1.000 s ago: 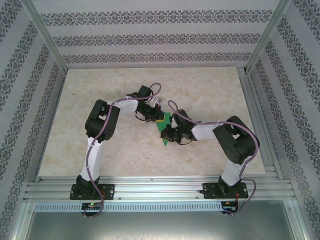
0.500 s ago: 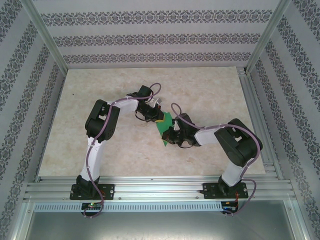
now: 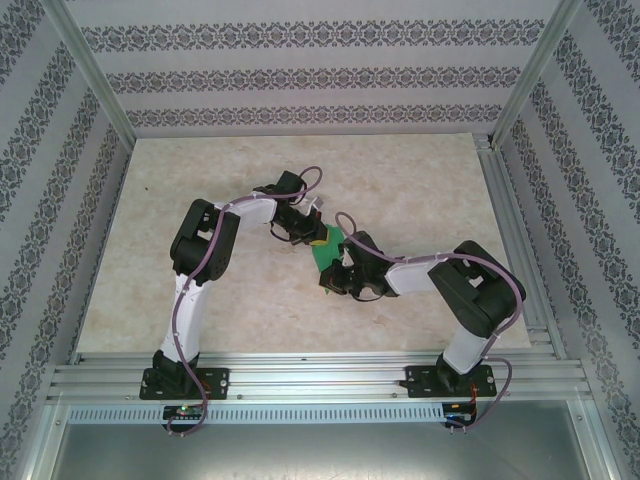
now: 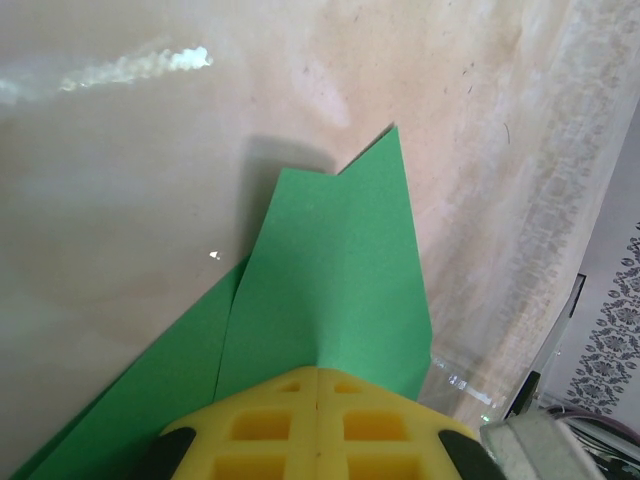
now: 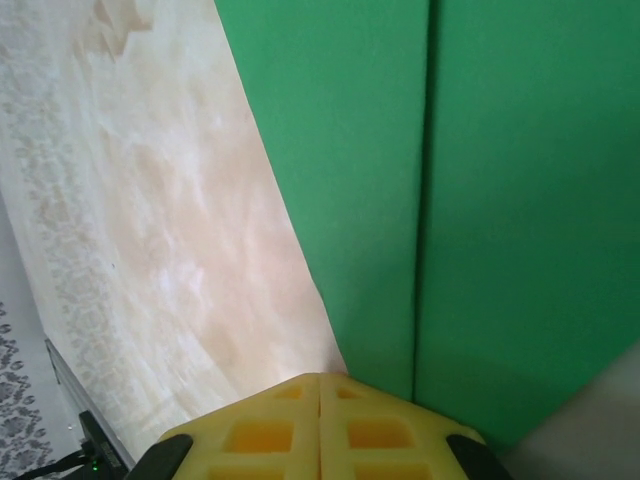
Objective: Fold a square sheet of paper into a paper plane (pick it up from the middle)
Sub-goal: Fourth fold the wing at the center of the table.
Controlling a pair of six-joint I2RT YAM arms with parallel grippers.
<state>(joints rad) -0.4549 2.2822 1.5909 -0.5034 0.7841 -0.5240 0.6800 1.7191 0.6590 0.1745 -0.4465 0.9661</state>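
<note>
Reaching inward, both arms meet mid-table; left gripper (image 4: 318,385) and right gripper (image 5: 320,390) closed, tips on creased, part-folded green paper (image 4: 340,280).

The gripper (image 4: 317,385) sits at the bottom middle of the frame. Its yellow, grid-faced fingertips (image 4: 265,425) are pressed together along a centre seam and closed on the green paper (image 4: 340,270). The paper spreads upward from them in folded layers. One crease runs down to the seam, and a sharp tip points to the upper right. Its shadow falls on the pale marbled table (image 4: 120,200), with glare at upper left. Patterned wall (image 4: 615,350) shows at lower right.
</note>
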